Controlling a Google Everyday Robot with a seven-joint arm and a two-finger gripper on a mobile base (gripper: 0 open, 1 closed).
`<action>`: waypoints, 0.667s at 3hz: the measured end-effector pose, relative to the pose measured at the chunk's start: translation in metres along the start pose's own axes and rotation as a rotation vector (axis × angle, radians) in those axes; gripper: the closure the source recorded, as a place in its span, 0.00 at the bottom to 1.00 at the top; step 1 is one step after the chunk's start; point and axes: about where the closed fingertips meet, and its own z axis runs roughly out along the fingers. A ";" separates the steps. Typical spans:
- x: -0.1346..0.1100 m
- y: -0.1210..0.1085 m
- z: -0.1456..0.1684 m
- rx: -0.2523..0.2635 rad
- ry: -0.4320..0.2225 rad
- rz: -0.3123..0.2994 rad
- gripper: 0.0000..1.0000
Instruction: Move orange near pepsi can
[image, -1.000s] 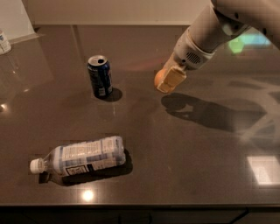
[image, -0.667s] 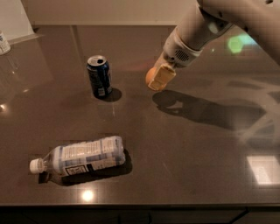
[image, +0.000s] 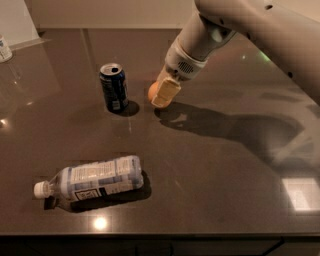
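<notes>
The pepsi can (image: 113, 87) stands upright on the dark table (image: 210, 165) at the centre left. It is dark blue with a silver top. My gripper (image: 164, 94) comes in from the upper right and is shut on the orange (image: 153, 91). The orange peeks out to the left of the tan finger (image: 167, 93) and is mostly hidden by it. The gripper holds it just above the table, a short gap to the right of the can.
A clear plastic water bottle (image: 90, 182) lies on its side near the front left edge. A white-labelled object (image: 4, 49) sits at the far left edge. My arm casts a wide shadow over the right of the table.
My gripper has moved left and lower with the orange in it, closing most of the gap to the can. The can and the bottle have not moved.
</notes>
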 end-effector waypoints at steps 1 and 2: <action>-0.013 0.005 0.014 -0.026 -0.004 -0.022 1.00; -0.024 0.007 0.025 -0.034 0.007 -0.043 0.81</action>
